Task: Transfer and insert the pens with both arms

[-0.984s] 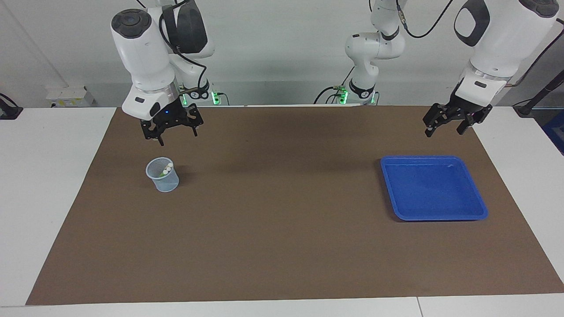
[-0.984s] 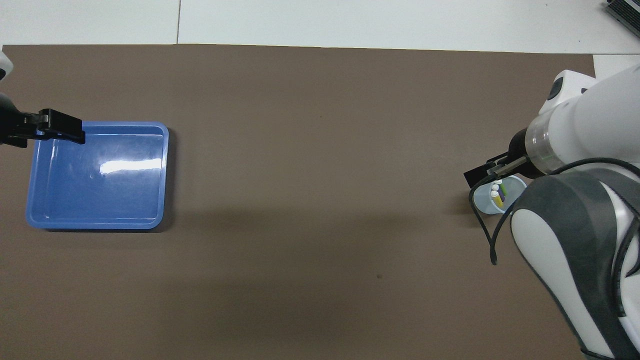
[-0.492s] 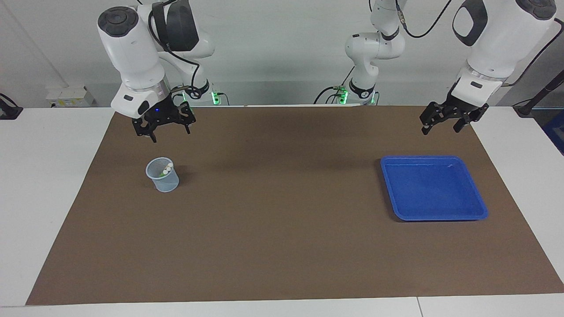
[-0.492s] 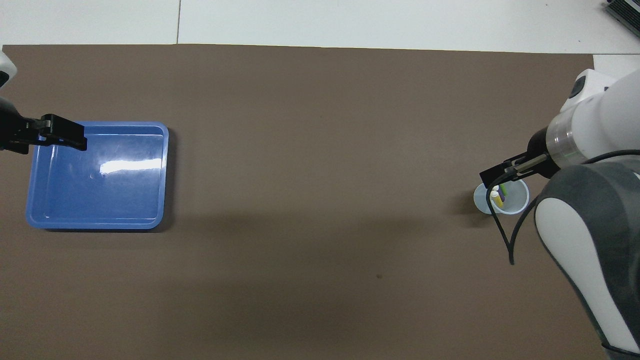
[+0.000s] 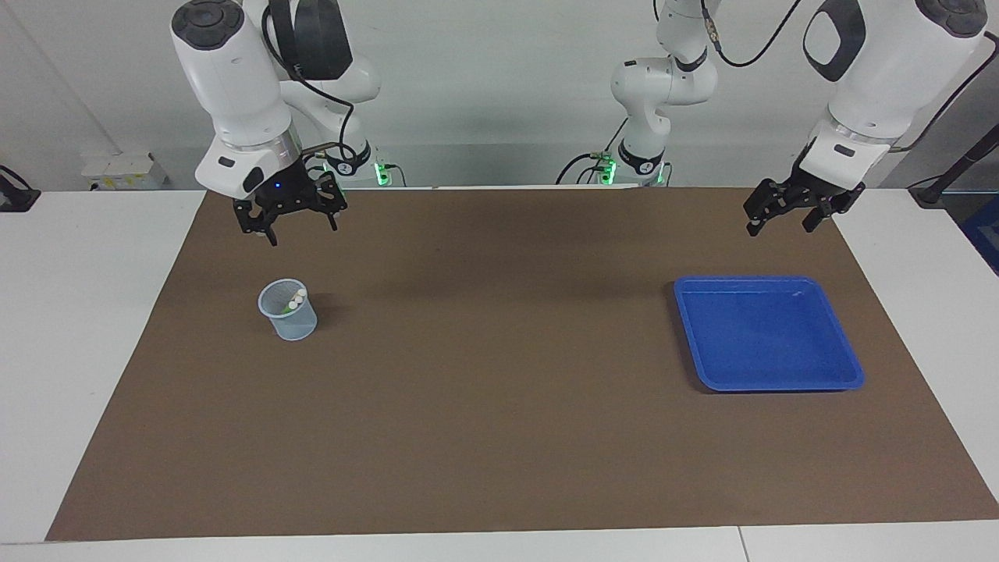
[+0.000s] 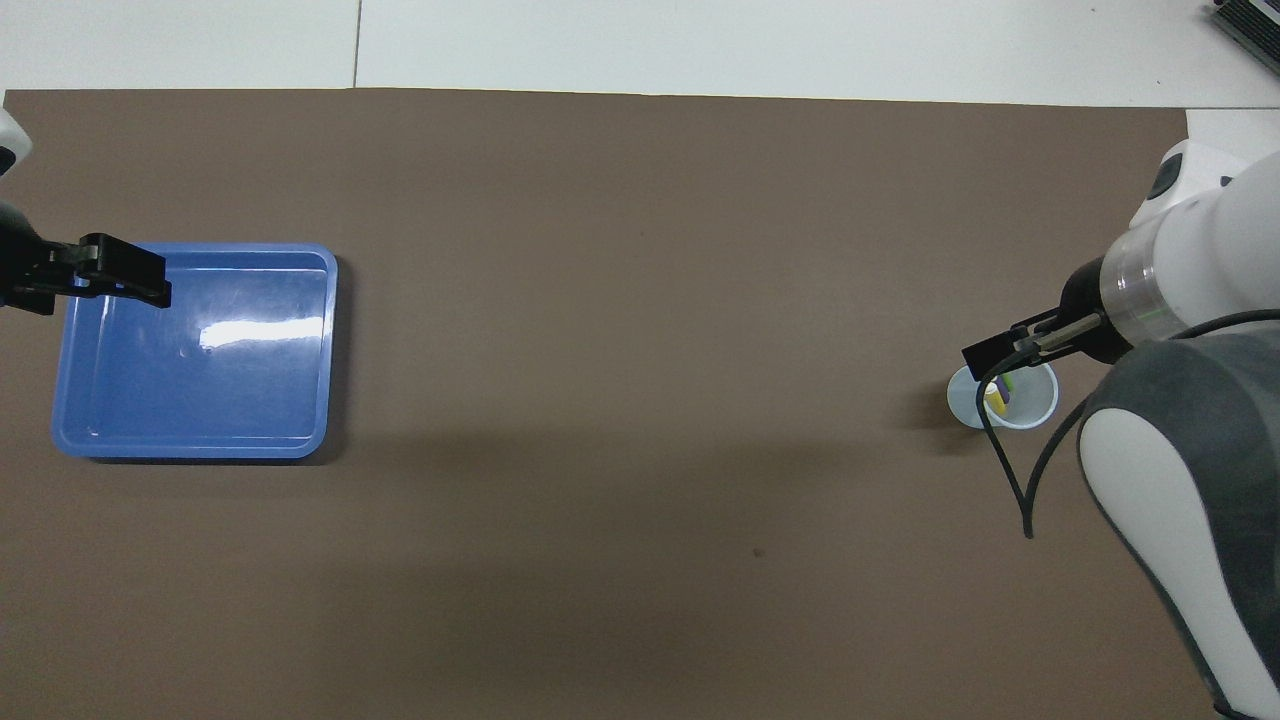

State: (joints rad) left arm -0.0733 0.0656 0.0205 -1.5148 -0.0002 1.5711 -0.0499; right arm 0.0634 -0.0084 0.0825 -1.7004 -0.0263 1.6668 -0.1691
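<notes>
Brown matting [image 5: 499, 437] is spread over the white table [image 5: 94, 328], with a plain grey wall at the robots' end. Over that mat the right gripper [image 5: 290, 225] is held in the air above the strip between its own base and the mesh cup [image 5: 288, 311], fingers spread wide and nothing between them. The left gripper [image 5: 790, 215] hangs over the mat at the robot-side edge of the blue tray [image 5: 851, 375], likewise wide open and empty.

Just below the right gripper, toward the right arm's end of the table, the cup stands upright, and the pens [image 6: 998, 393] are seen inside it, leaning together with their pale caps [image 5: 296, 297] at the rim. Yellow and green barrels are made out from overhead; a purple one is perhaps hidden under the gripper's finger there. The tray, toward the left arm's end, is bare.

The inserting is judged to be finished, and what is in hand is taken to be the clearing of both arms. It is done well if each gripper is lifted straight up before being carried sideways, so that the light cup is not clipped or tipped by a finger or by the dangling cable [image 6: 1005, 470]. The open fingers should be kept clear of the caps, which stand at the rim.
</notes>
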